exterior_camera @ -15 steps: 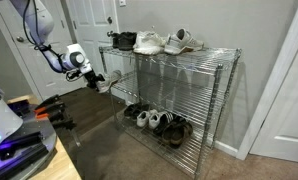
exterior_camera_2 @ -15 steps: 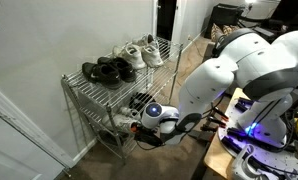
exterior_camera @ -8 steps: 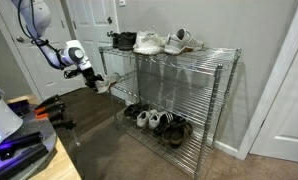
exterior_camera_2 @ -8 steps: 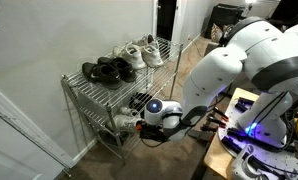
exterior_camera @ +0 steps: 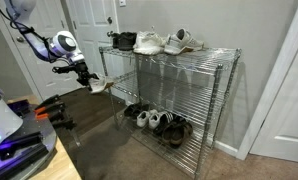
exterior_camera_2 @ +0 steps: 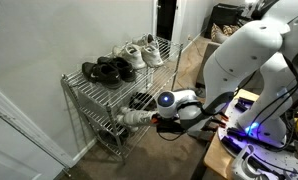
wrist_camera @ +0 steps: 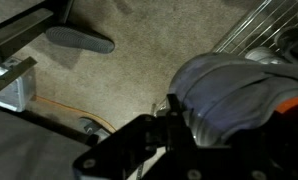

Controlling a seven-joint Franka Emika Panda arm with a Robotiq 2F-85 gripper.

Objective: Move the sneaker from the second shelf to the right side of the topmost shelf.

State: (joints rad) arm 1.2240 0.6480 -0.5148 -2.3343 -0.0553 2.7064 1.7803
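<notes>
- While the chrome wire rack [exterior_camera: 211, 115] stands as it did against the wall, the Panda arm [exterior_camera: 34, 38] has risen, its wrist now higher and farther from the rack's end than a second ago.
- The topmost shelf [exterior_camera: 204, 56] carries the same row as before: black shoes [exterior_camera: 121, 40] at one end, bulky white sneakers [exterior_camera: 149, 43] beside them.
- The second shelf [exterior_camera: 174, 95] is apart from the gripped shoe, which has been drawn outward past its end.
- The sneaker [exterior_camera: 102, 87] hangs in the air just beside the rack's end, near the second shelf's level, a little farther out than earlier; in an exterior view it [exterior_camera_2: 132, 118] points toward the rack.
- The gripper [exterior_camera: 87, 77] is clenched on the sneaker; in the wrist view its dark fingers [wrist_camera: 179, 118] press the grey-white upper [wrist_camera: 239, 95] above the carpet [wrist_camera: 119, 85].
</notes>
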